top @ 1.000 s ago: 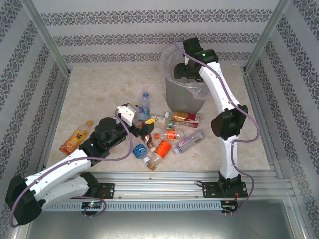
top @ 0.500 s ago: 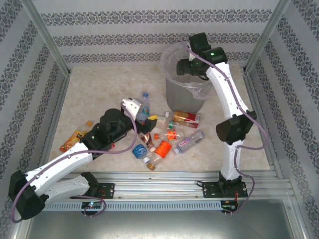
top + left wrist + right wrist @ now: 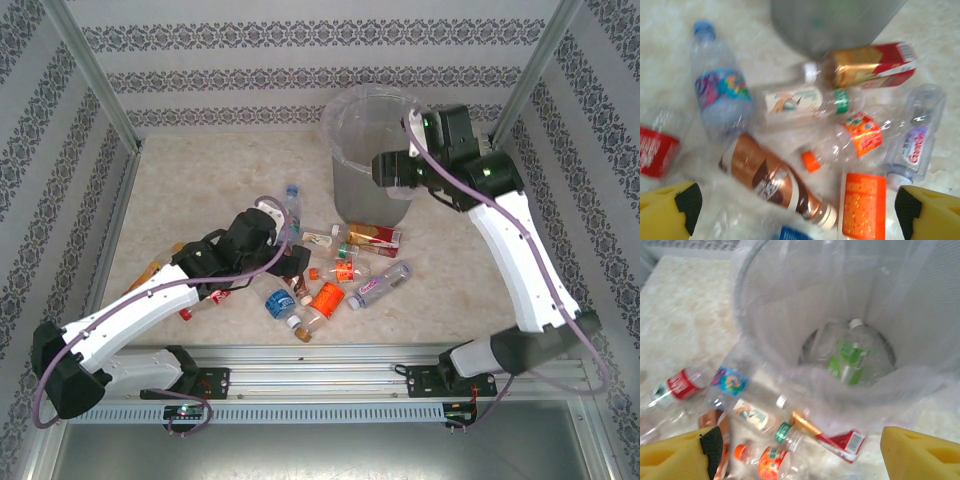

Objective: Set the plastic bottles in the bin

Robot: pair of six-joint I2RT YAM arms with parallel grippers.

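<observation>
l gripper (image 3: 800,212) jaws spread wide, empty, over plastic bottles (image 3: 345,270) heaped mid table (image 3: 200,190), btw bin (image 3: 365,190) & near edge. r gripper (image 3: 800,452) spread, empty, above bin; green-label bottle (image 3: 846,359) inside. bottles prob light, thin, slick: pinch labelled body gently.

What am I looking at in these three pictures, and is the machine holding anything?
Two robot arms bolted to a table edge, putting plastic bottles in a bin. The wide picture comes from a fixed camera above and behind them. The other two come from a camera on each wrist; the yellow pads in their bottom corners are that arm's tool. Bottles lie scattered on the table in front of the grey bin, and one green-labelled bottle lies inside it. The left tool hovers open over the pile; the right tool is open by the bin. Neither holds anything.
</observation>
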